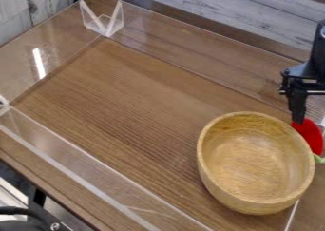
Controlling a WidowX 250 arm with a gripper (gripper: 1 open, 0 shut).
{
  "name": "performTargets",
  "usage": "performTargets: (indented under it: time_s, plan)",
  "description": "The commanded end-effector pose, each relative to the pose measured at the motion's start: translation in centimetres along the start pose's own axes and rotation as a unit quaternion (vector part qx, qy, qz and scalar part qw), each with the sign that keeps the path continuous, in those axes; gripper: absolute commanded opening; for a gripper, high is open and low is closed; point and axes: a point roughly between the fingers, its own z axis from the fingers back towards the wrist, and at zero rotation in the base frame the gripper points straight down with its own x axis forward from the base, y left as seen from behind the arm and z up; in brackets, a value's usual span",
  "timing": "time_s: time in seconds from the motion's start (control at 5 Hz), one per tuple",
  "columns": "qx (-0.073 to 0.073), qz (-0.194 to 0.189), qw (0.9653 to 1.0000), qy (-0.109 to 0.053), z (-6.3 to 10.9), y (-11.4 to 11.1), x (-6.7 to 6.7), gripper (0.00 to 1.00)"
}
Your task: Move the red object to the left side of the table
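The red object [307, 136] is a small red toy lying on the brown wooden table [133, 92] at the far right edge of the view, just behind the rim of the wooden bowl. My gripper [313, 119] points straight down directly above it, open. Its left dark finger [299, 107] hangs just over the toy's left side, while the right finger is cut off by the frame edge. Nothing is held. Part of the toy is hidden by the frame edge.
A round light-wood bowl [254, 163] sits at the front right, touching or nearly touching the red toy. Low clear acrylic walls [57, 154] edge the table along the left and front. A small clear bracket [102, 18] stands at the back left corner.
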Motion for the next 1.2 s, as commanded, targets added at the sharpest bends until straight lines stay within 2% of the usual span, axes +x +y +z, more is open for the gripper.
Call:
performTargets:
  time_s: [0.0, 0.2, 0.6, 1.0]
  plan:
    - [-0.028, 0.007, 0.9993, -0.022, 1.6, -1.3, 1.5, 1.00]
    - [-0.027, 0.013, 0.9993, -0.021, 1.1, -1.4, 2.2, 1.00]
    - [-0.028, 0.043, 0.9985, -0.021, 0.8, -1.6, 2.1, 1.00]
    - [-0.028, 0.088, 0.9954, -0.025, -0.4, -0.3, 2.9, 1.00]
